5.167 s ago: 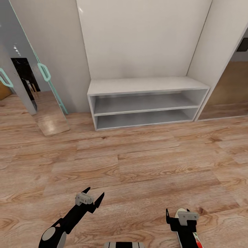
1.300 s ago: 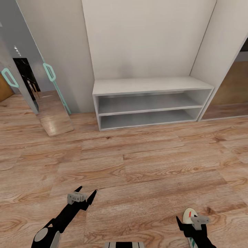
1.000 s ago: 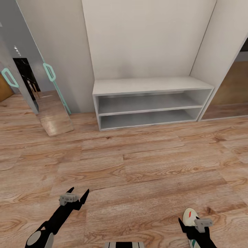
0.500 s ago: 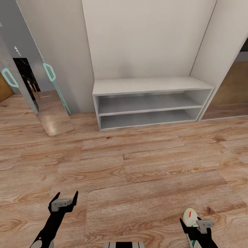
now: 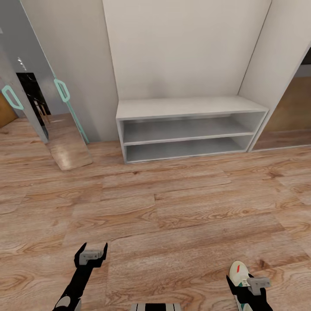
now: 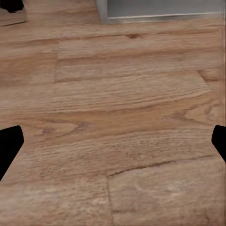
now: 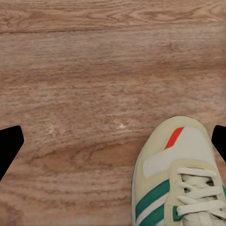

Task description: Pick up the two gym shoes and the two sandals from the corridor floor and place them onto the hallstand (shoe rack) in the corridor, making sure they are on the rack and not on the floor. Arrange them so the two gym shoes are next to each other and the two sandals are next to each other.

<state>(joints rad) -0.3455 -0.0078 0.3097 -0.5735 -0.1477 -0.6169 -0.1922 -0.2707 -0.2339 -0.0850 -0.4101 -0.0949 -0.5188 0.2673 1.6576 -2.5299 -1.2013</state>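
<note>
The pale-grey hallstand [image 5: 190, 107] stands against the far wall with both shelf levels bare; its lower edge [image 6: 160, 9] also shows in the left wrist view. One cream-white gym shoe [image 5: 237, 271] with green stripes lies on the corridor floor [image 5: 172, 207] at the bottom right, seen close in the right wrist view [image 7: 179, 181]. My right gripper [image 5: 242, 286] hovers over its toe end, open, the shoe nearer one fingertip [image 7: 220, 141]. Low over bare planks at the bottom left, my left gripper [image 5: 92, 248] is open and holds nothing [image 6: 113, 141]. The sandals are out of view.
A glass door with teal handles [image 5: 62, 90] stands ajar at the left, beside the hallstand. A white wall panel [image 5: 276, 65] flanks the hallstand on the right. Wide wood floor lies between me and the rack.
The left arm drew back toward me, swung left, then came slightly right again. The right gripper sank a little toward the lower right over the shoe. The view shifted before 1.3 s ago.
</note>
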